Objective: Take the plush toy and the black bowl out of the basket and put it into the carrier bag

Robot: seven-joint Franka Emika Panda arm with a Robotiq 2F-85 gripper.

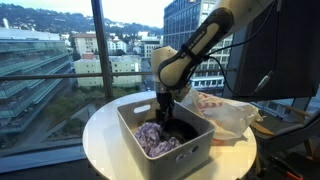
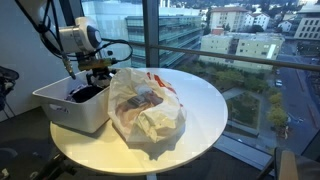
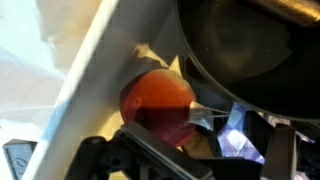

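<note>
The gripper (image 1: 165, 108) hangs down inside the basket (image 1: 200, 150), its jaws spread wide and nothing between them. In the wrist view the two fingers (image 3: 100, 155) sit well apart at the bottom of the picture with only open space in the gap. Just ahead of the gripper and slightly to one side lies the black bowl (image 1: 183, 130), on the basket floor, its glossy rim close to the fingertips in the wrist view (image 3: 250, 50). Between that rim and the white basket wall (image 3: 90, 70) there is a rounded orange-red shape (image 3: 160, 100) that I cannot identify. On the other side of the gripper, and nearer the camera in an exterior view, sits the mauve-and-white fabric bundle (image 1: 155, 140), which I take to be the plush toy; it too is inside the basket. The carrier bag (image 2: 145, 110) lies crumpled on the round table (image 2: 205, 95) beside the basket, beyond the gripper and untouched by it. As I judge it, neither item has been moved across yet: both are in the basket, so the whole job remains. The bowl looks like the first pick, then the toy.
</note>
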